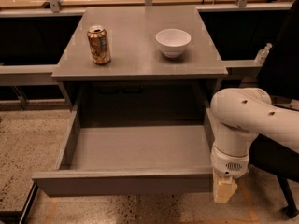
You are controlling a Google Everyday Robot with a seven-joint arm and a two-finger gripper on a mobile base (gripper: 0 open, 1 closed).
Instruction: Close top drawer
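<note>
The wide, shallow grey top drawer (124, 185) stands pulled out to the near side. It looks rigid and probably free-sliding, so push its flat handle-less front. The tan gripper (224, 190) hangs beside its near-right corner; I cannot tell its state.

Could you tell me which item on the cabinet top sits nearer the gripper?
The white bowl, right of the can; the gripper hangs by the drawer's front right corner.

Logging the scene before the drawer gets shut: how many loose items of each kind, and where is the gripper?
Can: 1, on the cabinet top
Bowl: 1, on the cabinet top
Bottle: 1, on the ledge at right
Total: 3
The gripper hangs by the right front corner of the open top drawer.
</note>
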